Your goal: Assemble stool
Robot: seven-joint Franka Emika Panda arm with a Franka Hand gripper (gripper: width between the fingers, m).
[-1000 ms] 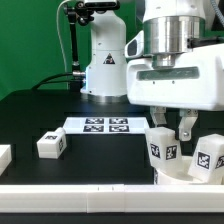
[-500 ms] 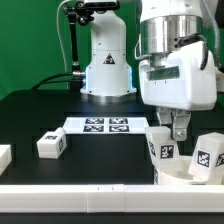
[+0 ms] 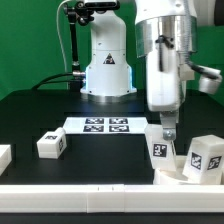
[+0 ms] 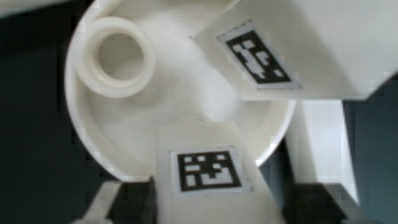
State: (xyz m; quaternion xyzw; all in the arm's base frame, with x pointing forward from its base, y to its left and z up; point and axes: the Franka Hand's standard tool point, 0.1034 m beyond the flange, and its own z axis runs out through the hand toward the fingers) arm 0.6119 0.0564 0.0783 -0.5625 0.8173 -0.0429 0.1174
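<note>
The round white seat [image 3: 172, 173] lies at the exterior view's lower right, and in the wrist view [image 4: 107, 120] it shows an empty round socket [image 4: 118, 55]. Two tagged white legs stand in it. My gripper [image 3: 166, 134] comes straight down on the nearer leg [image 3: 159, 152] and is shut on it; in the wrist view the gripper [image 4: 222, 197] has dark fingers [image 4: 134, 203] against both sides of that leg [image 4: 214, 170]. The second leg [image 3: 205, 157] leans beside it and shows in the wrist view [image 4: 276, 50]. A third leg [image 3: 50, 145] lies loose to the exterior view's left.
The marker board [image 3: 105, 125] lies flat behind the parts. A white block [image 3: 4, 156] sits at the far left edge. A white bar [image 3: 90, 198] runs along the table's front. The robot base [image 3: 105, 65] stands at the back.
My gripper has turned about its vertical axis over the nearer leg, from broadside to edge-on in the exterior view. The second leg's tag has shifted slightly. The loose leg has not moved.
</note>
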